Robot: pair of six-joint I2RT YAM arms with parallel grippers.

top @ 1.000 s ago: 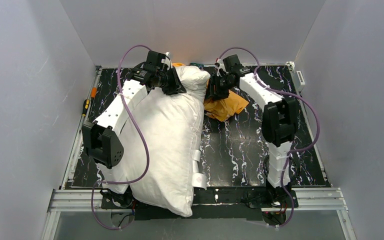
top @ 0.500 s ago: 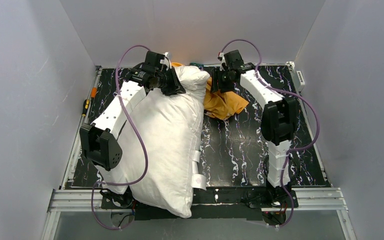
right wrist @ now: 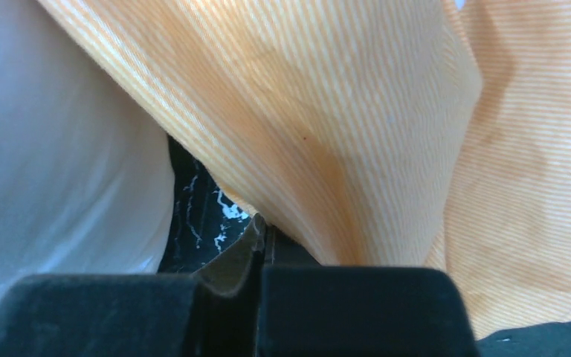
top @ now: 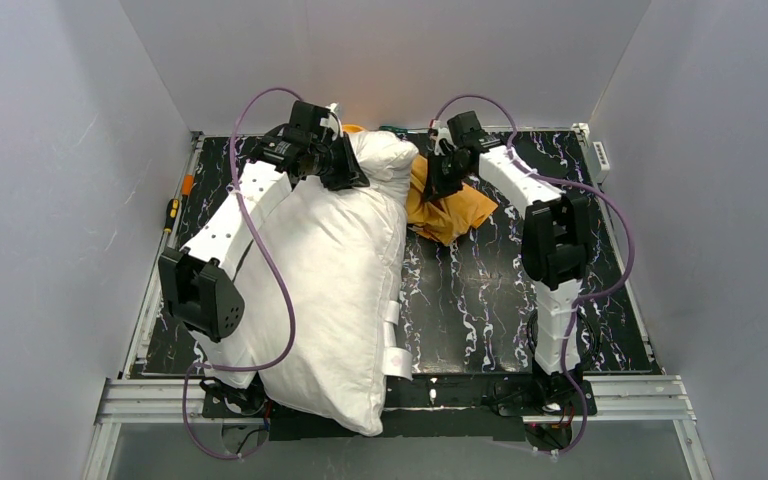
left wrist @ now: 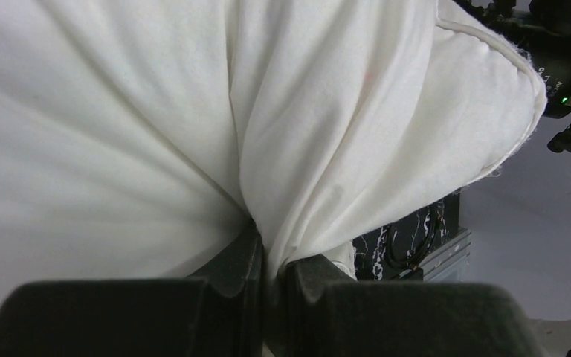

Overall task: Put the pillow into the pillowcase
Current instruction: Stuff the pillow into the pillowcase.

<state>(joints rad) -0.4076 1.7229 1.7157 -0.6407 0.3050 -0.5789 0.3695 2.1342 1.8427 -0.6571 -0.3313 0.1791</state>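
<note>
The off-white pillow [top: 330,270] lies lengthwise on the left half of the table, reaching from the near edge to the back. My left gripper [top: 350,170] is shut on a fold of the pillow [left wrist: 156,111] near its far corner, the cloth pinched between the jaws of the left gripper [left wrist: 268,253]. The orange pillowcase [top: 450,210] is crumpled at the back centre, right of the pillow's far end. My right gripper [top: 438,180] is at its left edge. In the right wrist view the right gripper [right wrist: 262,230] is shut with the striped orange pillowcase [right wrist: 357,111] drawn taut from its tips, the pillow [right wrist: 59,149] on its left.
The black marbled table [top: 480,300] is walled in by white panels on three sides. A screwdriver [top: 172,212] lies along the left rim and a white power strip [top: 601,155] at the back right corner. Purple cables loop over both arms.
My right gripper was open over the pillowcase and has shut on its left edge; the orange cloth now bunches up toward it. The left arm and the pillow barely moved.
</note>
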